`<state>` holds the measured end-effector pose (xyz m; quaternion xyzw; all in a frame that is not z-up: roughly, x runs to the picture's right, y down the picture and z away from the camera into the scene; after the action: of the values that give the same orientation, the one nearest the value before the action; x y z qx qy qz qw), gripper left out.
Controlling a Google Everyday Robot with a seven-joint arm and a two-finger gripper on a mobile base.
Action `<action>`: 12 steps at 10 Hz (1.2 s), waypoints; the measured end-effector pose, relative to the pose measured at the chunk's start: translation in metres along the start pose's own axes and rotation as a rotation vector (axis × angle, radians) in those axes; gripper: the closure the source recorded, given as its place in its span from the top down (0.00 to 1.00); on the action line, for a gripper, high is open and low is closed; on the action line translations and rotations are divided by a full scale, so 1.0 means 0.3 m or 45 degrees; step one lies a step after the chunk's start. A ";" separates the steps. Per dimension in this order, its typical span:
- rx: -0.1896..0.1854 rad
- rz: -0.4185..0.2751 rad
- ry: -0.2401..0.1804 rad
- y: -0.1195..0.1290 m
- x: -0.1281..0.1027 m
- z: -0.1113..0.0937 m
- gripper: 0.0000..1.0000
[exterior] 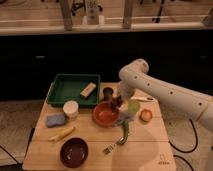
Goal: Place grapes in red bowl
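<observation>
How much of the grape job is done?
Done: the grapes seem picked up, jaws shut on them. In hand: the gripper hangs at the right rim of the red bowl. Left: drop them in; the bowl looks empty.

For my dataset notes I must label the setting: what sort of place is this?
Probably a lab or test kitchen: a wooden table holding a green tray and a red bowl, a dark counter behind, and a robot arm. The gripper, shut, is at the red bowl's right rim.
</observation>
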<state>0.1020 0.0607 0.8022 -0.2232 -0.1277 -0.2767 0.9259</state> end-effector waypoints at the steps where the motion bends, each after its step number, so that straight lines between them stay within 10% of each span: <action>1: -0.002 -0.019 -0.009 -0.004 -0.008 0.000 0.00; 12: -0.031 -0.178 -0.104 -0.017 -0.074 0.024 0.00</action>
<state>0.0803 0.0705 0.8022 -0.2361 -0.1772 -0.3327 0.8956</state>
